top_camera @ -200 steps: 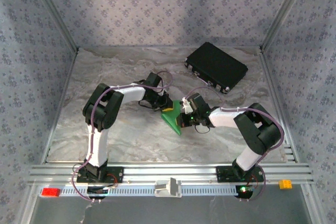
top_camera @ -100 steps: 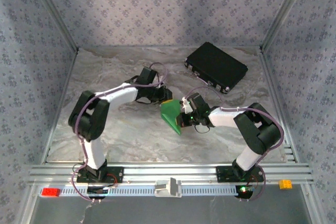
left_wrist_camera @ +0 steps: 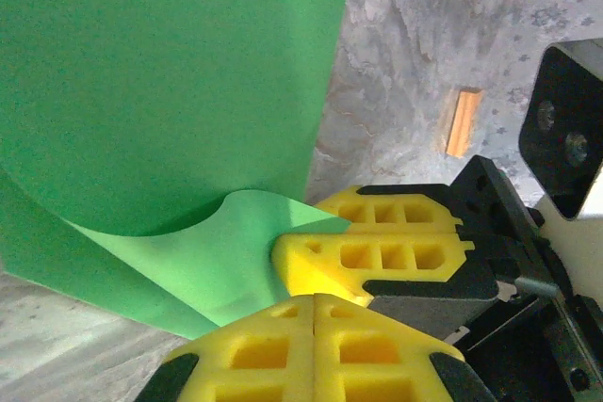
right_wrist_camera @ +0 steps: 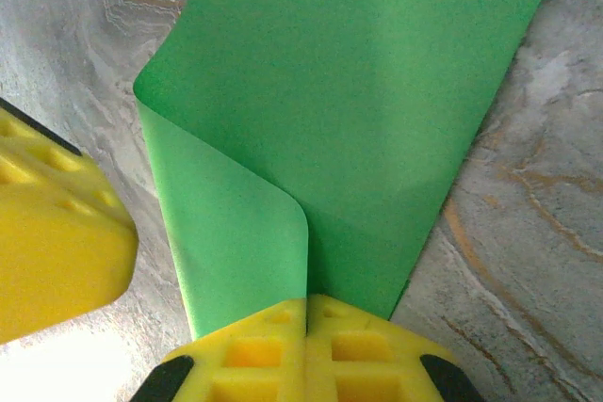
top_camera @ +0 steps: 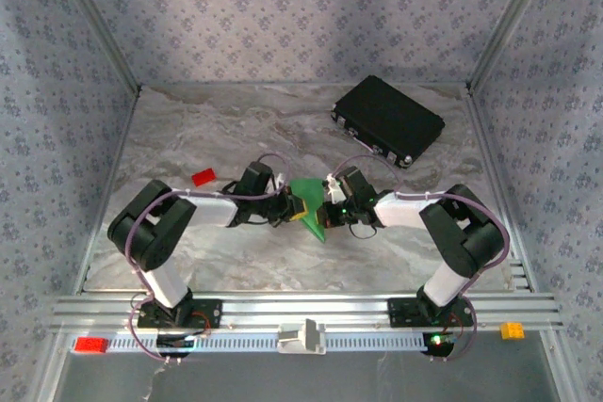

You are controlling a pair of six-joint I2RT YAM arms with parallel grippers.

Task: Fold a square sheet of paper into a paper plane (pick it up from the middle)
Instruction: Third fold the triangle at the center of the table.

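Presently seeming mid-fold: square sheet of paper (top_camera: 307, 204) | right hand (top_camera: 326, 210) pinching its 3 o'clock edge | left hand (top_camera: 288, 207) sitting closed at 9 o'clock, hold unclear | next likely needing edge alignment.

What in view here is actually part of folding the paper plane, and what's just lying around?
Part of the job:
- square sheet of paper, green, curled over
- left hand, shut beside it
- right hand, pinching it

Just lying about:
- black case
- small red block
- orange block

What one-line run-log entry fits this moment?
square sheet of paper: flap curled over | right jaws: shut on it | left jaws: shut beside its edge
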